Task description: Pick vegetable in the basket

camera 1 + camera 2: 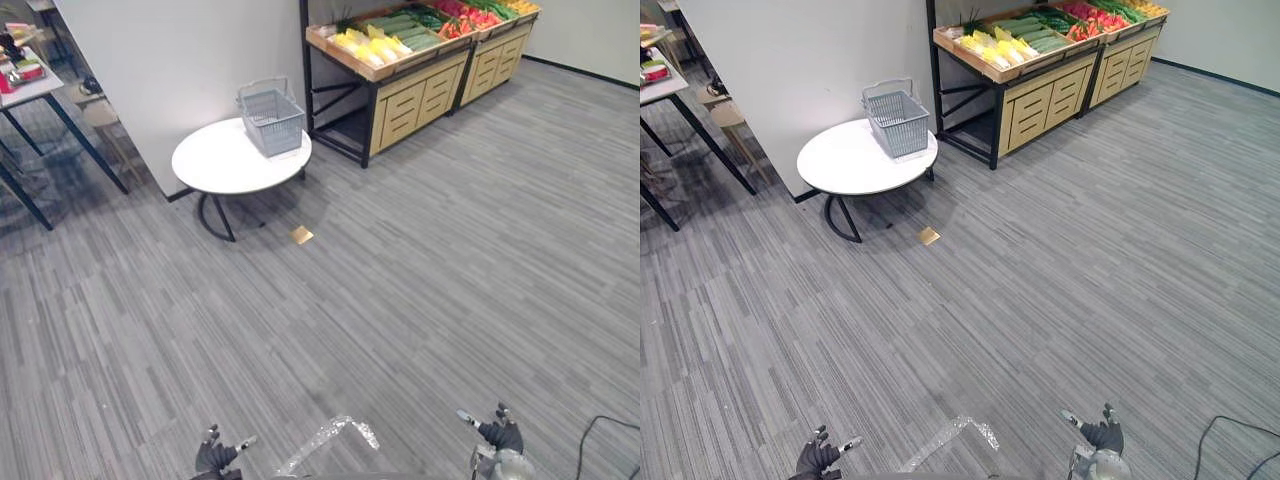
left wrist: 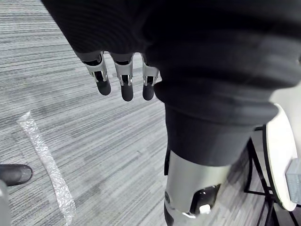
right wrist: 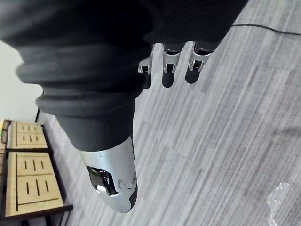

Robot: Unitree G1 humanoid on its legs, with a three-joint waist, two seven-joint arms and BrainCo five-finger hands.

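Basket (image 1: 272, 120) looks empty, nothing picked yet, so basically square one.
It sits on the white round table (image 1: 215, 165) by the wall, and the vegetables (image 1: 372, 46) are all up on the wooden stand (image 1: 405, 100) just beside it. Both are well apart from the hands. The left hand (image 1: 214, 458) and right hand (image 1: 500, 435) hang low at the near edge, fingers (image 2: 123, 82) loose and straight, holding nothing. I'd say the whole job's left: walk over, grab a veg, drop it in.

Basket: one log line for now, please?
grey mesh basket: on round white table | vegetables: on wooden shelf | left hand: open | right hand: open
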